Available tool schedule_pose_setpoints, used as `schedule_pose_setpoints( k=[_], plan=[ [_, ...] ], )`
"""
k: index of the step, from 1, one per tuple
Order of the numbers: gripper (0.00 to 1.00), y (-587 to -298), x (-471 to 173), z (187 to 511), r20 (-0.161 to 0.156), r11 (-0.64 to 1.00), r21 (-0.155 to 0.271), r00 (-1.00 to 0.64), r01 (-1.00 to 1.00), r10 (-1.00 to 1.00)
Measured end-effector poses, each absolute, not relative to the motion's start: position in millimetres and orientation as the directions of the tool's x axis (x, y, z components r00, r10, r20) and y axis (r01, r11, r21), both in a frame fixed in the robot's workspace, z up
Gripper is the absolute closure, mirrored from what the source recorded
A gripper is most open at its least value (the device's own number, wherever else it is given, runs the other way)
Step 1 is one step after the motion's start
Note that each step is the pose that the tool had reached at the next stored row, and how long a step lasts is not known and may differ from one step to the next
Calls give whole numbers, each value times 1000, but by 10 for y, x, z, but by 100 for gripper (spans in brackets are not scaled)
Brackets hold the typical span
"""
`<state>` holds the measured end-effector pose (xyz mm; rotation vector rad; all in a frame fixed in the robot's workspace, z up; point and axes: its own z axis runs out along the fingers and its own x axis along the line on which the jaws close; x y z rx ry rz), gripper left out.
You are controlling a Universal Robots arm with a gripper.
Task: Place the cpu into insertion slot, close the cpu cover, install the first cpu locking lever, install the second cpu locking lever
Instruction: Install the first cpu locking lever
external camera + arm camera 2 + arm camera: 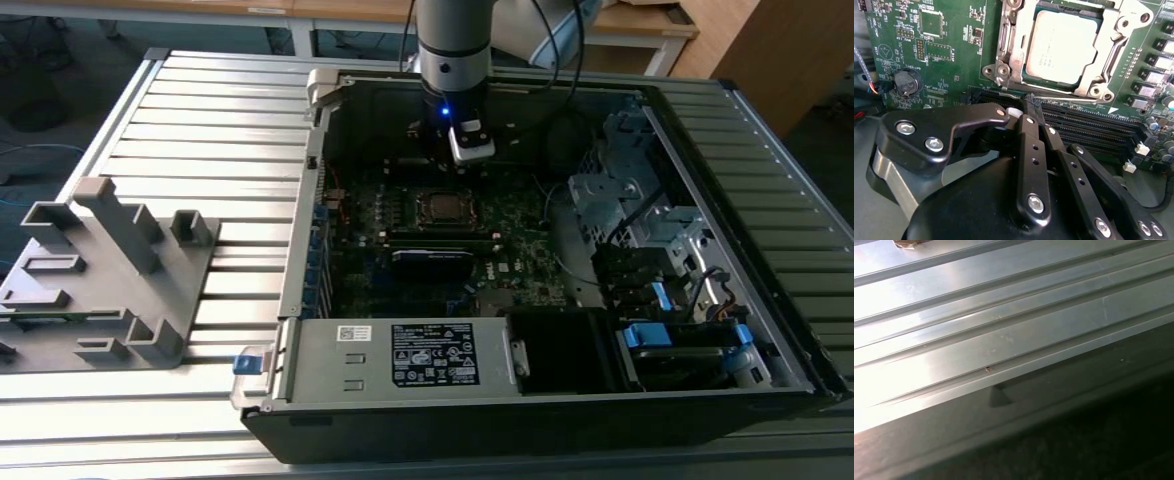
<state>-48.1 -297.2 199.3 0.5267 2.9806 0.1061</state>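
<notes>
— Where is the cpu [1061, 45]?
— Under the cpu cover [1013, 55], which lies flat over it. In the second wrist view its dull silvery top shows through the cover's window.
— And the gripper [1031, 102]?
— Just beside the cover's edge that faces the memory slots [1094, 127]. Its tips are drawn together at the end of a thin wire lever [1069, 96] that runs along that edge. I cannot tell whether they pinch the wire.
— What does the exterior view add?
— The open computer case [534, 400] all around the cover, and the arm [451, 50] standing over it. The first wrist view shows a ribbed grey metal surface [1014, 330] up close.
</notes>
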Motion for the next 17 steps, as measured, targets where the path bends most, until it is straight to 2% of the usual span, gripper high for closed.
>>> schedule_pose_setpoints(
  k=[7, 17],
  plan=[
    [89, -2973, -486, 1962, -134, 938, 97, -929, 334, 345],
    [89, -2972, -485, 1998, -137, 938, 99, -929, 334, 345]
  ],
)
